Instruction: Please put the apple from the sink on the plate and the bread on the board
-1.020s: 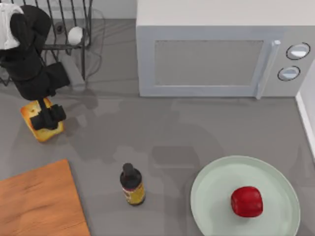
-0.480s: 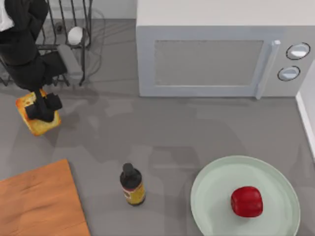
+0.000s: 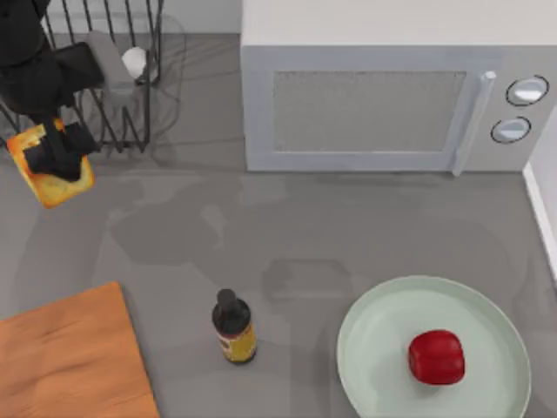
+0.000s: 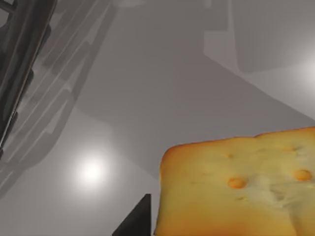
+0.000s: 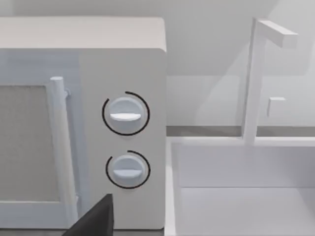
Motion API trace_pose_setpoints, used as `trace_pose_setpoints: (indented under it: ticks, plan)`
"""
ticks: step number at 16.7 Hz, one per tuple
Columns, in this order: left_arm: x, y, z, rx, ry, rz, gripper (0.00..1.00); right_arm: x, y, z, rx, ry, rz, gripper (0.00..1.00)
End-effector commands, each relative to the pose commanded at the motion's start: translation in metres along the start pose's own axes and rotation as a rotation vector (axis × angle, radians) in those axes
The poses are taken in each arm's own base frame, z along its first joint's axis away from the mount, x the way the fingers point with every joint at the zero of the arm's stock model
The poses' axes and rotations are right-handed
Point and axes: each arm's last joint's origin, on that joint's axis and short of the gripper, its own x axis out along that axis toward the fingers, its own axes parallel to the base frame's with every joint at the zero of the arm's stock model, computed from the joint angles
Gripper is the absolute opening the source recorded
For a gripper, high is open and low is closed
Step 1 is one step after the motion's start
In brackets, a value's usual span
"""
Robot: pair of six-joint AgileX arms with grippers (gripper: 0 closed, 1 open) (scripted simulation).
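Note:
My left gripper is shut on the bread, a golden-yellow chunk with a toasted spotted top, held above the counter at the far left beside the wire rack. The bread sits large and close in the left wrist view, with a dark fingertip at its edge. The orange-brown wooden board lies at the front left corner, well in front of the gripper. The red apple rests on the pale mint-green plate at the front right. The white sink appears in the right wrist view.
A large microwave stands along the back, its two dials facing the right wrist camera. A dark bottle with a yellow label stands between board and plate. A black wire rack with a small white object occupies the back left corner.
The left gripper has carried the bread toward the back left and higher, away from its earlier spot on the counter. Apple, plate, bottle and board have not moved.

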Motion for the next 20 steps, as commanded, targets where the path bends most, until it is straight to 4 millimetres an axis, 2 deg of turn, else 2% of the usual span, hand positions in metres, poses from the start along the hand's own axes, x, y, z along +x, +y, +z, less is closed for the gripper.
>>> trace_pose_setpoints:
  ticks: [1, 4, 8, 13, 20]
  plan:
    - [0.008, -0.002, -0.001, -0.009, 0.013, -0.033, 0.00, 0.000, 0.000, 0.000, 0.000, 0.000, 0.000, 1.00]
    - [0.011, -0.002, 0.000, -0.033, 0.022, -0.045, 0.00, 0.000, 0.000, 0.000, 0.000, 0.000, 0.000, 1.00]
    - [0.012, -0.010, -0.004, -0.190, 0.047, -0.063, 0.00, 0.000, 0.000, 0.000, 0.000, 0.000, 0.000, 1.00]
    - [0.010, -0.030, -0.013, -0.553, 0.096, -0.080, 0.00, 0.000, 0.000, 0.000, 0.000, 0.000, 0.000, 1.00]
    - [0.006, -0.070, -0.036, -1.213, 0.177, -0.059, 0.00, 0.000, 0.000, 0.000, 0.000, 0.000, 0.000, 1.00]
